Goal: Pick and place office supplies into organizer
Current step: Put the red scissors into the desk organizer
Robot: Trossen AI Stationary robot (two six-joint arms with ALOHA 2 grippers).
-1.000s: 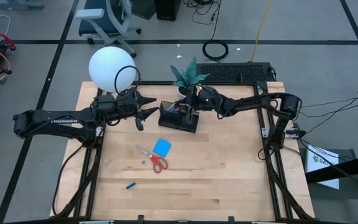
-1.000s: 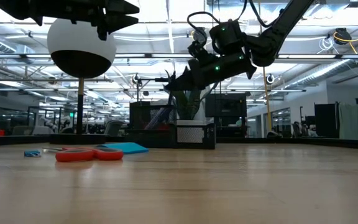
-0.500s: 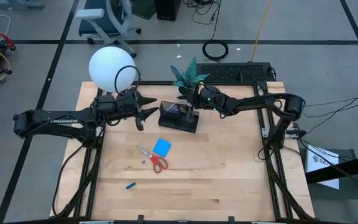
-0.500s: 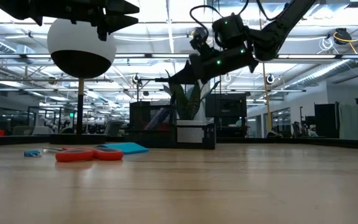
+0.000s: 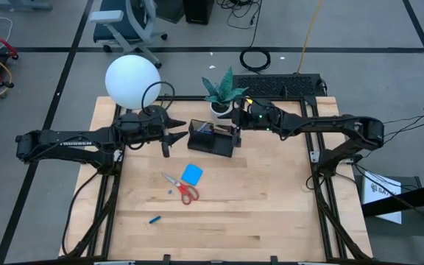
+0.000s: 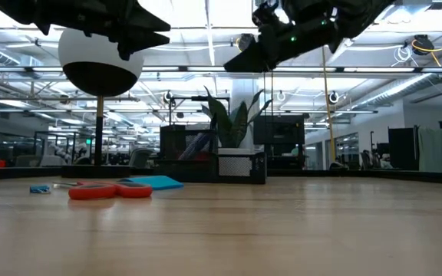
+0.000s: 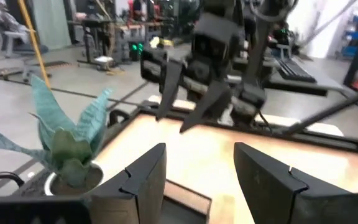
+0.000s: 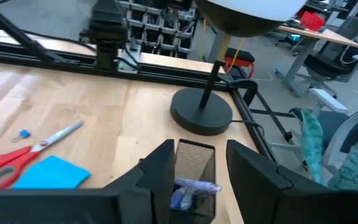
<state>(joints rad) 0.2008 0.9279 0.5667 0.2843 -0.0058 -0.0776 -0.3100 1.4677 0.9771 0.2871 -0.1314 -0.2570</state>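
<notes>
Nearest the table's front edge a tiny blue piece (image 5: 154, 219) is seen alone on the bare wood. Further in, red-handled scissors (image 5: 182, 188) lie flat w/ a second small blue bit just beside the blades; the bright blue square note pad (image 5: 192, 174) lies by the handles, touching or nearly so. All are still outside the organizer (image 5: 212, 138), which sits beyond them toward the far edge, btwn the two arms.

Change over the last sec: the right gripper (image 5: 240, 122), earlier down at the organizer's upright compartment, has been raised and drawn back toward the plant pot (image 5: 220, 109). Its fingers (image 8: 160, 163) are seen parted and nothing is held btwn them. In the right wrist view blue-grey pen ends (image 8: 188, 188) stand in the mesh compartment below, so a pen drop is judged just done; approx 3 loose items remain.

The left gripper (image 5: 169, 134) hangs above the table beside the organizer's other end, near the lamp base (image 8: 202, 116), jaws apart, empty, apparently waiting
</notes>
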